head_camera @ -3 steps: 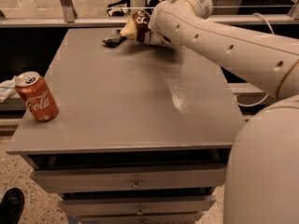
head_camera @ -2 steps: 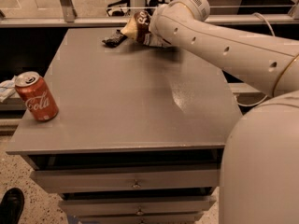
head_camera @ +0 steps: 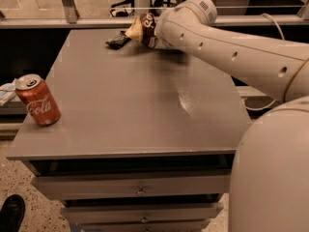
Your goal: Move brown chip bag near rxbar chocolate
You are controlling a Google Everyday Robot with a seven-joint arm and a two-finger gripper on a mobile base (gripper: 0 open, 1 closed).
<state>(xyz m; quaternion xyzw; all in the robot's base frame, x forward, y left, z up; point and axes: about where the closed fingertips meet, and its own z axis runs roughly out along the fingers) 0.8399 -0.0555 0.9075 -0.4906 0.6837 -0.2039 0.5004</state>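
Observation:
The brown chip bag (head_camera: 143, 27) stands tilted at the far edge of the grey table (head_camera: 145, 105), with a pale yellow end pointing left. The rxbar chocolate (head_camera: 117, 39), a small dark bar, lies just left of the bag, close to it or touching it. My arm (head_camera: 227, 47) reaches in from the right across the far side of the table. My gripper is at the arm's far end, right against the bag, and is hidden behind the wrist.
A red Coca-Cola can (head_camera: 37, 100) stands upright near the table's left front corner. The table has drawers (head_camera: 140, 190) below its front edge. A railing (head_camera: 67, 4) runs behind the table. A dark shoe (head_camera: 10, 214) is on the floor at bottom left.

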